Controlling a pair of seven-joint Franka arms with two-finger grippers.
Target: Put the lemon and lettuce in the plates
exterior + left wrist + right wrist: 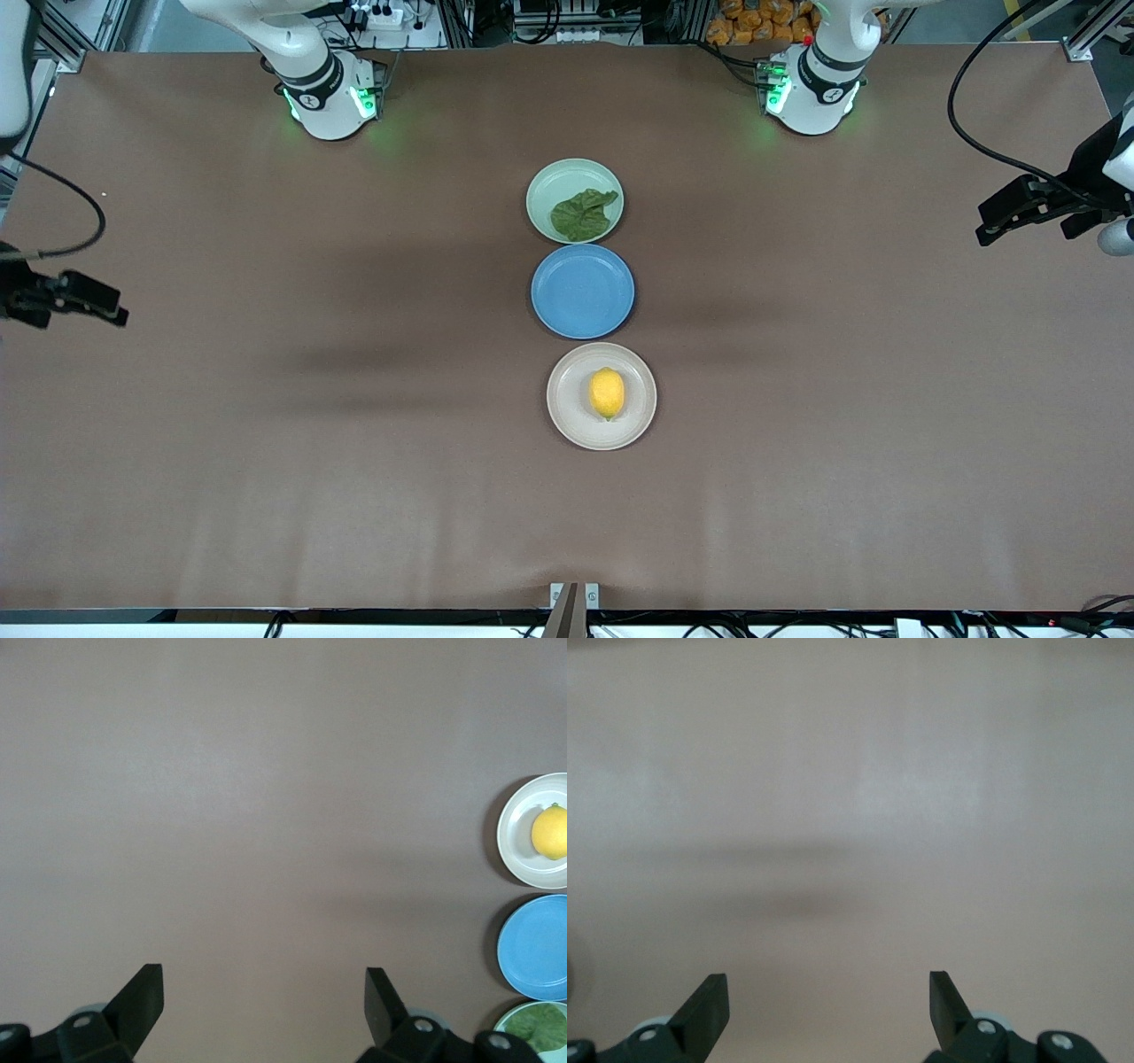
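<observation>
three plates [575, 180], one lemon [607, 392], one lettuce [583, 214]

You're looking at a robotics lab bench: brown-covered table [266, 461], two white arm bases [330, 97] bolted along its edge with green status lights, aluminium framing [66, 40], power strips [376, 15] and loose black cables [974, 133] crowding the surroundings.

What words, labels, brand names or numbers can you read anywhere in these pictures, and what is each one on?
None can be read.
The mint green plate with the lettuce, the blue plate, the beige plate with the lemon and the brown table carry no writing.
The small marks on the arm bases beside the green lights are too small to read.
The left end effector and right end effector show no markings.
</observation>
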